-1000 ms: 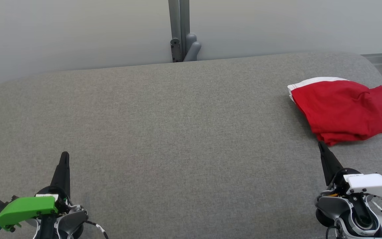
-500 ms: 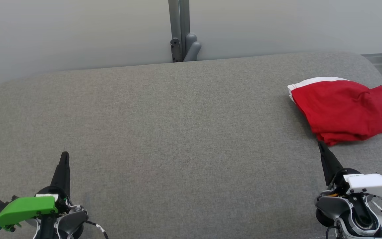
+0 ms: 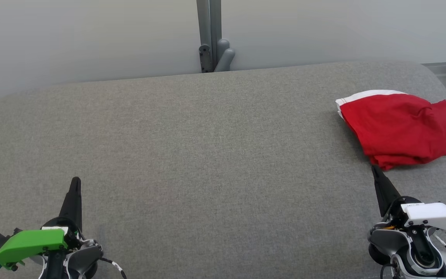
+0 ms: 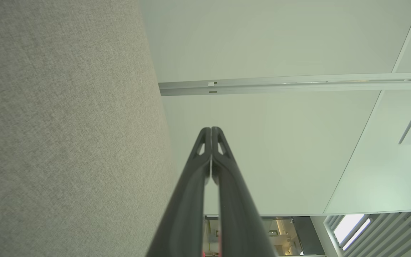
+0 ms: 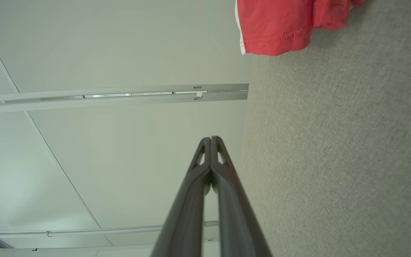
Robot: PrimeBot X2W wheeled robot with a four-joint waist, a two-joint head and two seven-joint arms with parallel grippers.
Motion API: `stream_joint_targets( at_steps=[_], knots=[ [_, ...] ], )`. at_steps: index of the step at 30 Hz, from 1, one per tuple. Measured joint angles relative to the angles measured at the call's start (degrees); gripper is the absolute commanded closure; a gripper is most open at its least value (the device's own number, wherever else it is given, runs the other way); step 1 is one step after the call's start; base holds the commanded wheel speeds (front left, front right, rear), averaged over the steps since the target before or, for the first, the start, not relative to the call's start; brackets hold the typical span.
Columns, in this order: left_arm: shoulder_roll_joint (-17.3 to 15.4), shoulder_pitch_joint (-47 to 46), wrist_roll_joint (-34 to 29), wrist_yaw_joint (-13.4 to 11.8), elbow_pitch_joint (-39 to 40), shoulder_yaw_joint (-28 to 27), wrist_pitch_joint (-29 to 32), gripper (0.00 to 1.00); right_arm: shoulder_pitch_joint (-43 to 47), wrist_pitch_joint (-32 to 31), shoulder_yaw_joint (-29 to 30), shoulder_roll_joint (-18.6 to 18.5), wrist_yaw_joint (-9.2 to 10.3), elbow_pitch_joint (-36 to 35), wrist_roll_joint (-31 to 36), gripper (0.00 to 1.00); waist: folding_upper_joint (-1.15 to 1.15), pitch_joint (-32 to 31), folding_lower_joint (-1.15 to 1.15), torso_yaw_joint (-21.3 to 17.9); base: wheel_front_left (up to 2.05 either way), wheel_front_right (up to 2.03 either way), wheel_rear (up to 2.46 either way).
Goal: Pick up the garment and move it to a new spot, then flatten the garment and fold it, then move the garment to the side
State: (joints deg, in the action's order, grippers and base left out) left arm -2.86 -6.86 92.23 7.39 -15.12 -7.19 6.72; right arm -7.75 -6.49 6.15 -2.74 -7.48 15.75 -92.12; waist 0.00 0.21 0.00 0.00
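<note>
Just beyond right fingers (image 3: 381, 190) (closed), garment (image 3: 397, 128)

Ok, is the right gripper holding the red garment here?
No, the right gripper is shut on nothing, with the garment lying apart.

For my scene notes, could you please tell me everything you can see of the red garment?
The garment is red, soft-looking cloth with a white band along its far left edge and a stitched hem. It lies loosely folded and creased, in a low rumpled pile, at the right side of the grey fabric surface, which is all that touches it. The shut right pincer points towards its near edge from close by, apart from it and not holding it.
</note>
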Motion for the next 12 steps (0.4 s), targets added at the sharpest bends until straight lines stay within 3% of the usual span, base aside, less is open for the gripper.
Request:
stream_joint_targets(
  at_steps=[12],
  knots=[
    [0.0, 0.0, 0.0, 0.0, 0.0, 0.0, 0.0, 1.0, 0.0, 0.0, 0.0, 0.0, 0.0, 0.0, 0.0, 1.0, 0.0, 0.0, 0.0, 0.0, 0.0, 0.0, 0.0]
  ],
)
